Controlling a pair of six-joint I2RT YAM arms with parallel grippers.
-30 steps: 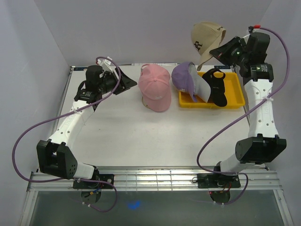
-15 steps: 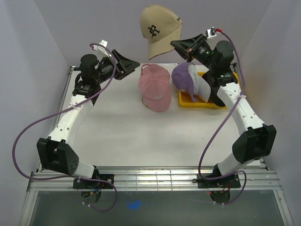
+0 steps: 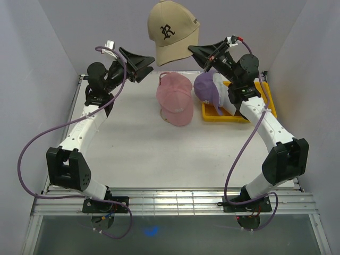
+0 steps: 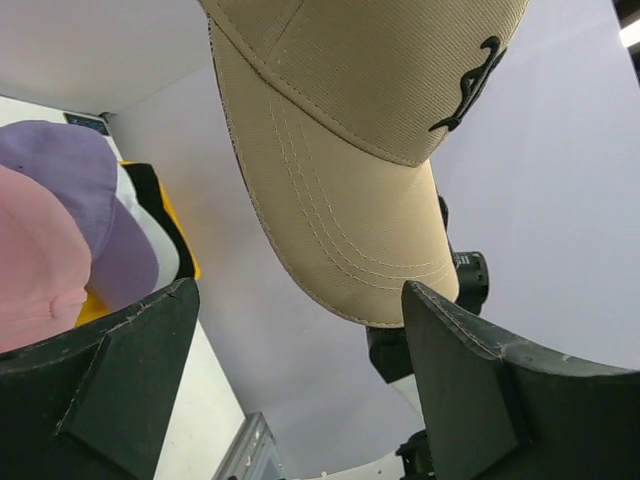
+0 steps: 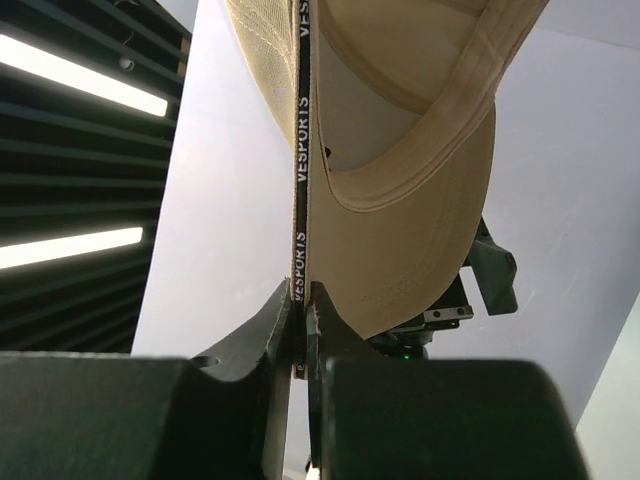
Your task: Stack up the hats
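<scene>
My right gripper (image 3: 193, 51) is shut on the brim edge of a beige cap (image 3: 171, 33) with a black letter logo and holds it high above the pink cap (image 3: 175, 98). In the right wrist view the fingers (image 5: 303, 300) pinch the edge of the cap's brim. My left gripper (image 3: 146, 68) is open and raised just left of the beige cap; in its wrist view the brim (image 4: 350, 230) hangs above the open gap (image 4: 300, 290). A purple cap (image 3: 204, 85) and a white cap (image 3: 227, 96) lean at the yellow tray's left end. The black cap is mostly hidden behind my right arm.
The yellow tray (image 3: 269, 98) lies at the back right under my right forearm. Grey walls close in the table at the back and both sides. The pink cap (image 4: 35, 260) and purple cap (image 4: 60, 160) show at the left of the left wrist view.
My right gripper has swung the beige cap from the back right to the left and higher, above the pink cap. My left gripper has risen and turned toward the cap's brim.
</scene>
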